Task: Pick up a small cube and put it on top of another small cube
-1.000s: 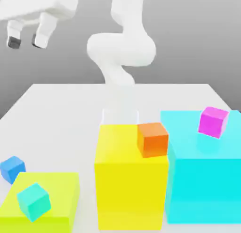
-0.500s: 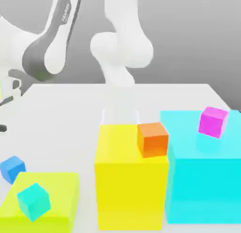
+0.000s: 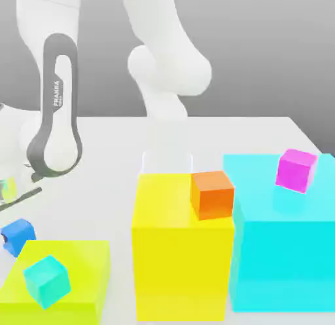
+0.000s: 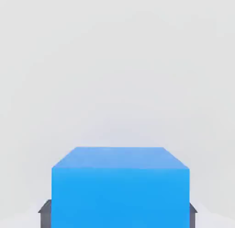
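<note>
The blue cube (image 4: 120,195) is pinched between the two sides of the claw (image 4: 120,219); in the exterior view, it is seen just beside the yellow-green block (image 3: 85,268) bearing the teal cube (image 3: 47,282).

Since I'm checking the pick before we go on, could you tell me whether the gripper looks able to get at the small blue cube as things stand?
Yes, probably: the gripper already has a finger on either side of the blue cube, with nothing in between.
</note>
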Robot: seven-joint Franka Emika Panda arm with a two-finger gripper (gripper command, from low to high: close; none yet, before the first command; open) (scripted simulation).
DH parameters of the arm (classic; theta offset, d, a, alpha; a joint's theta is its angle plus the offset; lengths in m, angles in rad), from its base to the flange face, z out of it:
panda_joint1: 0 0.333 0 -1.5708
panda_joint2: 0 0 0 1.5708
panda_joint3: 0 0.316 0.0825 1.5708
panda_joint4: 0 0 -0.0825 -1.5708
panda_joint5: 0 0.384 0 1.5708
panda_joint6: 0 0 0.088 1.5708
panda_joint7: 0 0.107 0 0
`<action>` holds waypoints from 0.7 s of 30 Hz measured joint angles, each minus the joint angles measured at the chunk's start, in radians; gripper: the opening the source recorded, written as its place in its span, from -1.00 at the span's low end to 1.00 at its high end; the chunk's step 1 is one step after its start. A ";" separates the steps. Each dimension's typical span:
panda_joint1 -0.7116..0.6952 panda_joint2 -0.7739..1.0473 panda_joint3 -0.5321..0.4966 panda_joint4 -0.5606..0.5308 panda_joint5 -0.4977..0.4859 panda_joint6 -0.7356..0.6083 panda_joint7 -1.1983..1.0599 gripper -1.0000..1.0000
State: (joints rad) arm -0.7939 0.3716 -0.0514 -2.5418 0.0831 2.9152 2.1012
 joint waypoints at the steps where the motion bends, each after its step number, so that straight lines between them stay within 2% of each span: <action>1: 0.000 -0.009 0.000 -0.002 0.000 -0.008 0.000 -1.00; 8: 0.021 -0.195 -0.013 -0.020 -0.065 -0.176 0.000 -1.00; 14: 0.053 -0.222 0.045 0.044 -0.124 -0.271 -0.177 -1.00; 21: 0.096 -0.249 0.127 0.124 -0.144 -0.380 -0.428 -1.00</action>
State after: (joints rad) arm -0.6977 0.1227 0.0752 -2.4178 -0.0610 2.5357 1.6730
